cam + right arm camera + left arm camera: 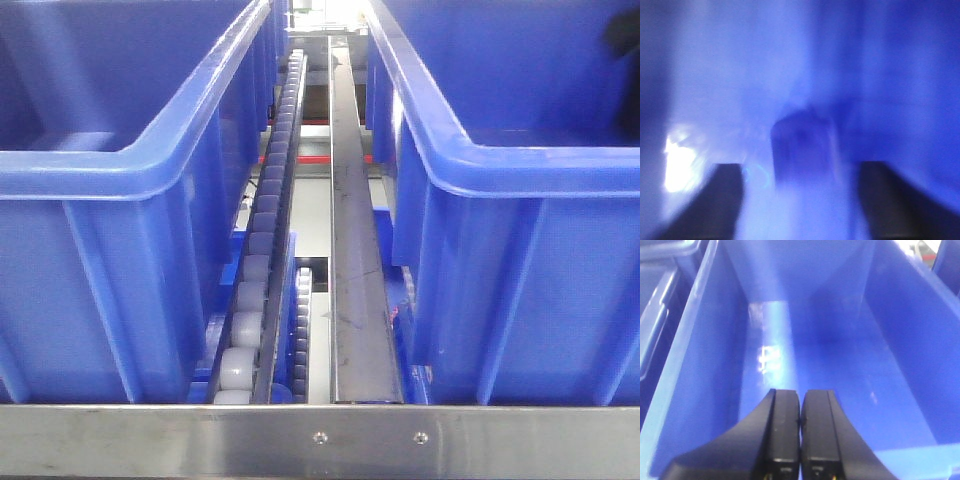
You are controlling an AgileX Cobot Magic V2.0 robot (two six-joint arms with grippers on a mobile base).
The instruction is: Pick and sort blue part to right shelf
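- right gripper (797, 200) has its two dark fingers spread wide, one at each lower corner of the right wrist view, with nothing between them yet.
- dead ahead of that gap sits the blue part (802, 145), a dark boxy block on a blue floor, apparently inside a bin, almost centred between the fingers and a little further out from the tips.
- the view is heavily blurred, so the block's long axis is a guess: it reads as slightly taller than wide, running away from the camera, not across the jaws.
- my call: the right arm is the one lined up for the pick, and the next move needs a straight advance so the fingers pass either side of the block.
- left gripper (800, 440) is pressed together, pads touching, holding nothing, hanging over the left bin (700, 390), whose floor shows no part at all.
- the front view shows what the wrists do not: the left bin and the right bin (520, 160) side by side, with the roller track (262, 250) and the metal rail (355, 280) between them.
- a dark bit of the right gripper but not the part appears in that front view, so only the right wrist camera locates the block.
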